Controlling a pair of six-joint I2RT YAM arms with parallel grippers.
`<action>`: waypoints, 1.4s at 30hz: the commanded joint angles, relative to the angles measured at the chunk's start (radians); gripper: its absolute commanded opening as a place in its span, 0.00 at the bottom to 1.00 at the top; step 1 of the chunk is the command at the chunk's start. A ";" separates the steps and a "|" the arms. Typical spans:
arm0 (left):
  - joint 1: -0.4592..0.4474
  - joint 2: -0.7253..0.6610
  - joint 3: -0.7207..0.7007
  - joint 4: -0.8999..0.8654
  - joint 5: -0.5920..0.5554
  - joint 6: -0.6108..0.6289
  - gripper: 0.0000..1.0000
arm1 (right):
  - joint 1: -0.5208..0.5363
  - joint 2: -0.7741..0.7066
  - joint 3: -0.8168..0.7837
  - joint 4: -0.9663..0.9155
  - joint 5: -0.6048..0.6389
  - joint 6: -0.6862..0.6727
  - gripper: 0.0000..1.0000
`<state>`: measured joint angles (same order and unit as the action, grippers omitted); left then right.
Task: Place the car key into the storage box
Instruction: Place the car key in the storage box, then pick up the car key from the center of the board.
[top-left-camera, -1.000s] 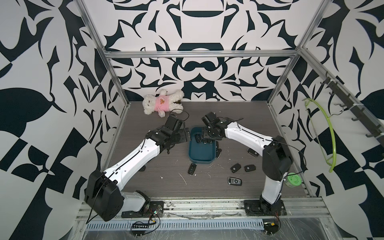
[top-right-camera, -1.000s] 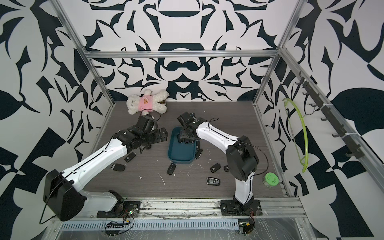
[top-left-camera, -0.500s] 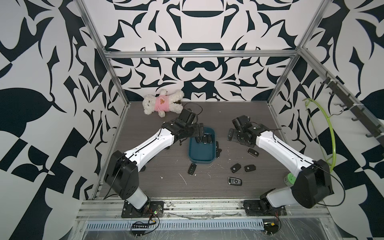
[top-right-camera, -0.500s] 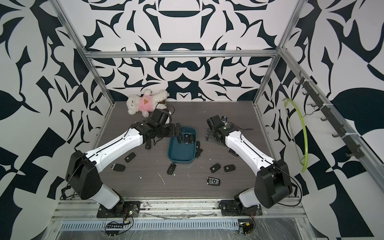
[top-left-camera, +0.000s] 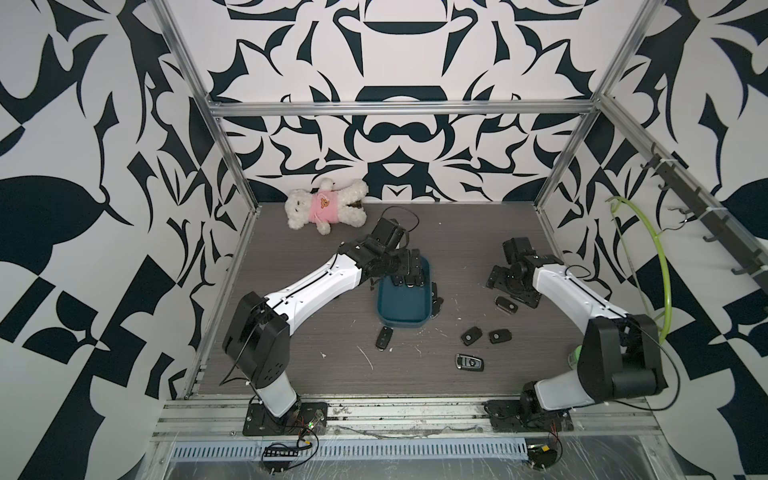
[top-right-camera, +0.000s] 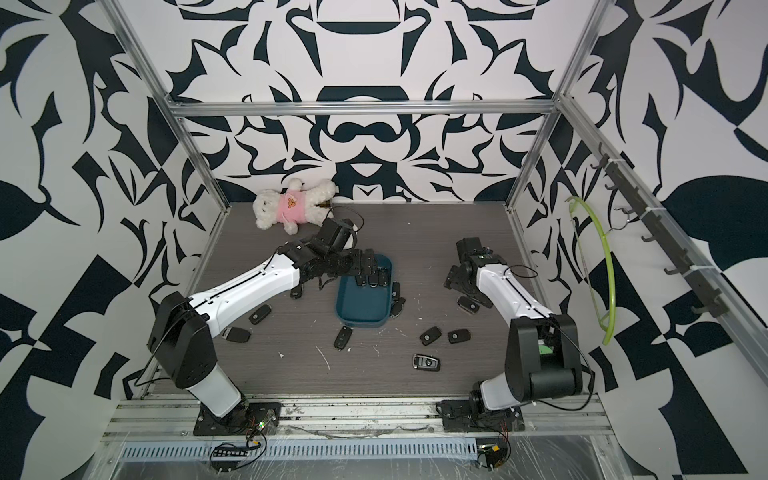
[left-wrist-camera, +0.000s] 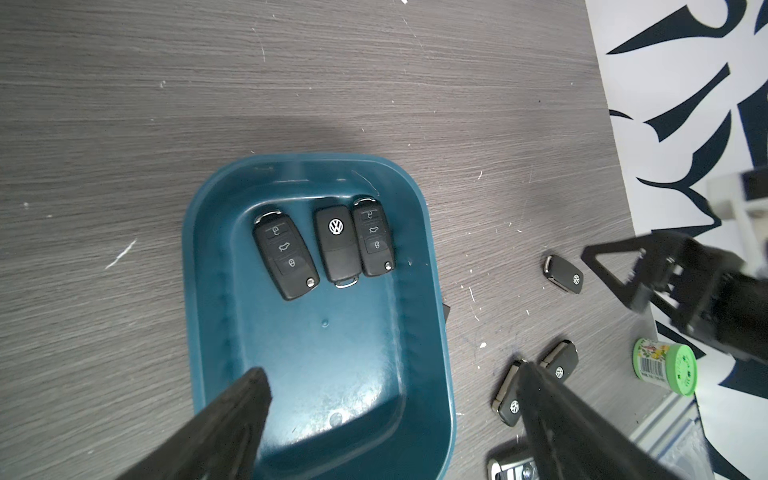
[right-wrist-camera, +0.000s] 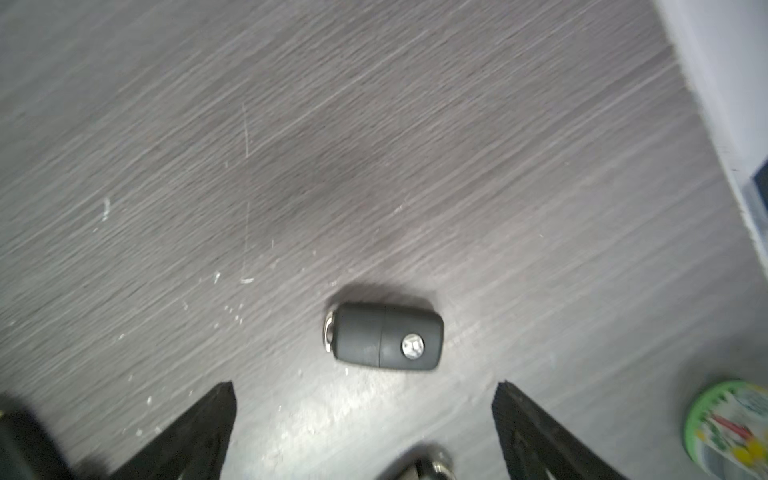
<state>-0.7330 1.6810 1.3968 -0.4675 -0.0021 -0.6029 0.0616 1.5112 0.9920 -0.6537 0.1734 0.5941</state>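
progress: partly done, by my read. Three fobs (left-wrist-camera: 337, 245) already lie in the storage box (left-wrist-camera: 332, 357); plenty more are out on the table (top-left-camera: 332, 257).
in the box: all three sit side by side at the box end away from the arm bases, two buttons-up, the middle one badge-up. The rest of the box floor is bare.
left gripper (left-wrist-camera: 388, 370): hangs over the box, jaws wide apart, nothing in them.
right gripper (right-wrist-camera: 363, 385): well off the box on the right arm's side, jaws spread wide, empty.
car key (right-wrist-camera: 384, 336): probably next. Black flip fob, badge up, chrome loop at one end, flat on the table well apart from the box, just ahead of the open fingertips, untouched.
loose keys: two (top-left-camera: 435, 297) against the box wall on the right arm's side, one (top-left-camera: 384, 337) just beside the box's near end, a silver-faced one (top-left-camera: 468, 362) nearer the bases.
left: grab, carry, drop in the box, repeat.
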 joint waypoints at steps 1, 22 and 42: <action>-0.001 -0.013 -0.006 -0.010 -0.003 0.001 0.99 | -0.027 0.054 0.038 0.061 -0.070 -0.044 0.99; 0.000 -0.042 -0.053 -0.004 -0.017 -0.003 0.99 | -0.013 0.042 -0.086 0.063 -0.158 -0.081 0.92; 0.000 -0.067 -0.073 -0.016 -0.030 -0.005 0.99 | 0.012 0.130 -0.054 0.082 -0.090 -0.041 0.68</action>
<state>-0.7334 1.6421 1.3308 -0.4690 -0.0254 -0.6060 0.0734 1.6382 0.9089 -0.5724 0.0814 0.5304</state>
